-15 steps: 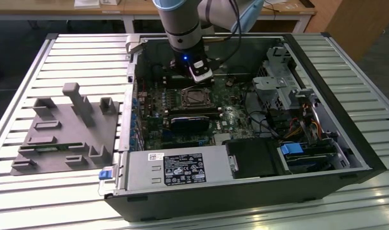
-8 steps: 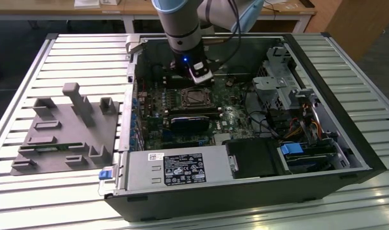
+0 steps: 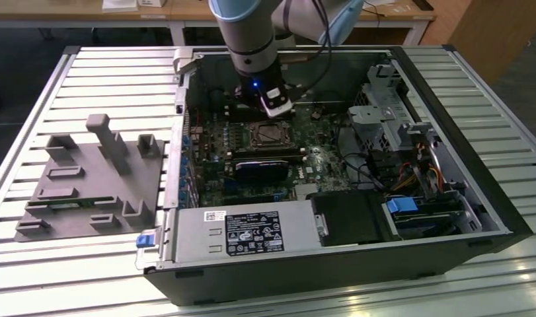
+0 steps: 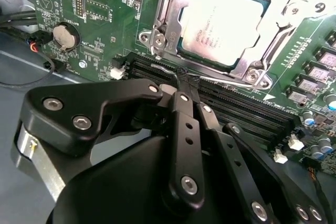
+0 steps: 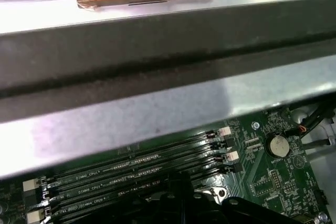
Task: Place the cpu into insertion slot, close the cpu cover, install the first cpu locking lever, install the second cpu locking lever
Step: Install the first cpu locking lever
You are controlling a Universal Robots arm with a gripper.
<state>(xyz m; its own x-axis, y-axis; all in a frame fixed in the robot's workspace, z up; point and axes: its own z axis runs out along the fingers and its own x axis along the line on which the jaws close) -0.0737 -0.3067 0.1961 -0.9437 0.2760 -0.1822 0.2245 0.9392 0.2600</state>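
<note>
silvery-tan metal marks the cpu (image 4: 223, 22), which in the second wrist view lies flat inside the insertion slot (image 4: 153, 38), just ahead of the gripper's tip. the cpu cover (image 4: 233, 69), a thin silver frame, appears to lie down over the chip's edges with the metal top showing through its window, so the first two steps look done. whether either locking lever beside the socket is hooked down cannot be told. the gripper's two black fingers are drawn together to a single narrow tip with nothing between them, and that tip hangs above the socket-side edge of the memory slots, seemingly clear of them. the long axis of the memory slots runs crosswise to the line from tip to socket, so the socket lies straight ahead of the tip, near but apart. a round coin battery (image 4: 65, 35) sits on the green board off one end of the memory slots. in the exterior view the arm stands upright over the memory slots inside the open computer case (image 3: 479, 198).
</note>
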